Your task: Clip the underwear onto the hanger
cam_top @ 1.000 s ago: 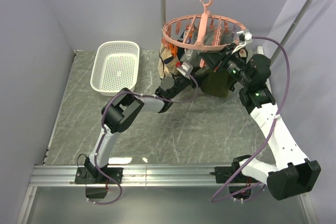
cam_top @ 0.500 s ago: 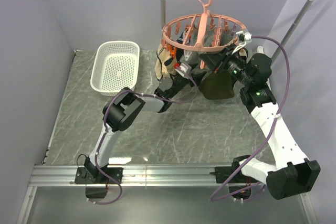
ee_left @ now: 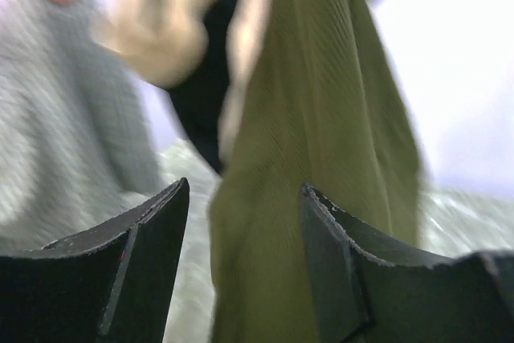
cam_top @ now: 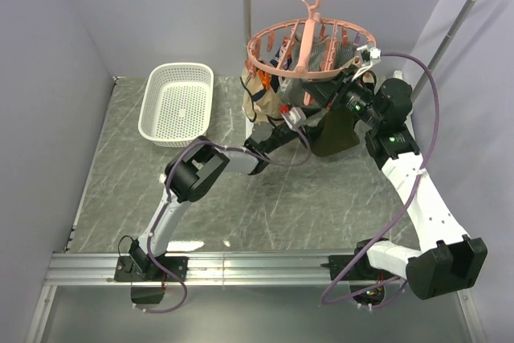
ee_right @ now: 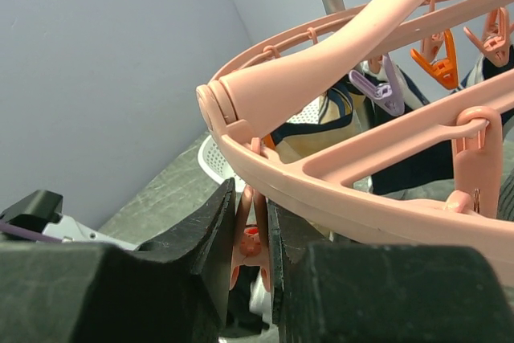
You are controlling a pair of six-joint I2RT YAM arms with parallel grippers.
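From above: grey marbled table (cam_top: 321, 198), lilac walls (cam_top: 161, 6); dark olive-green fabric underwear (cam_top: 336, 132) hangs beneath the round salmon-pink plastic hanger (cam_top: 307, 38). Left wrist: left claw (ee_left: 245, 190) open, underwear showing between its fingers. Right wrist: right claw (ee_right: 253, 214) pinched on a salmon-pink peg (ee_right: 250, 247) under the hanger.

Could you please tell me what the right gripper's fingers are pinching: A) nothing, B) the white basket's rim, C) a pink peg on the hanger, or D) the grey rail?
C: the right wrist view shows the right gripper with its fingers shut on a pink peg hanging beneath the ring of the hanger.
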